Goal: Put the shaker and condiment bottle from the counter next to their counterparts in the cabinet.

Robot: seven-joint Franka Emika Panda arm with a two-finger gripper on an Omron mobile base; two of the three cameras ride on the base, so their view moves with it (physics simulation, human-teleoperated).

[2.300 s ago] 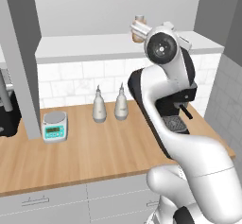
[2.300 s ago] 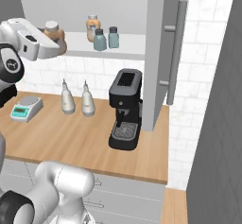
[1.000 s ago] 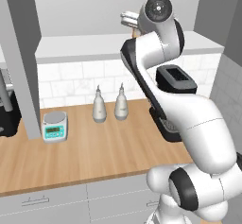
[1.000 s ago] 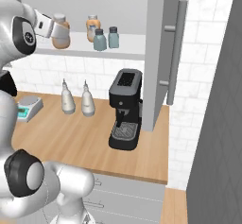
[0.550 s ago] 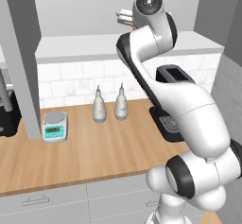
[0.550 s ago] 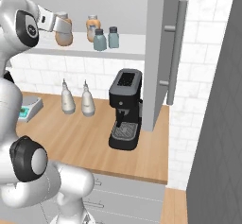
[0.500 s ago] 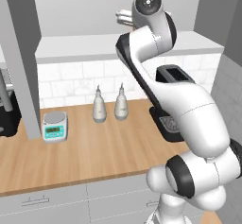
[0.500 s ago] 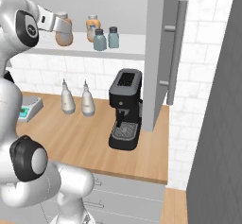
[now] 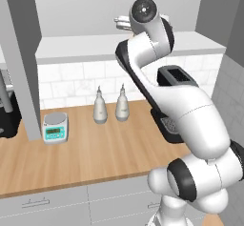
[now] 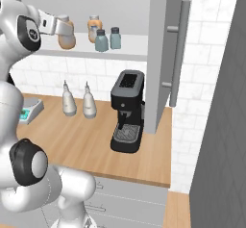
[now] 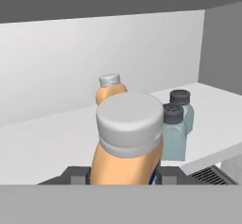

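I've swung the gripper [image 11: 124,173] leftward along the cabinet [image 10: 129,46]; fingers clamped on the condiment bottle [image 11: 127,142]; its twin [image 11: 110,90] at twelve o'clock; placement looks close.

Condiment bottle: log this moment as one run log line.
gripper: shut on condiment bottle | place: over cabinet shelf | on shelf: orange bottle, two shakers

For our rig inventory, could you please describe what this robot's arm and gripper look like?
The arm is glossy white with rounded, bulbous links and dark grey bands at the joints; a round dark cap marks one joint. The gripper is a pale grey-white block with small dark finger tips. No cables are visible.
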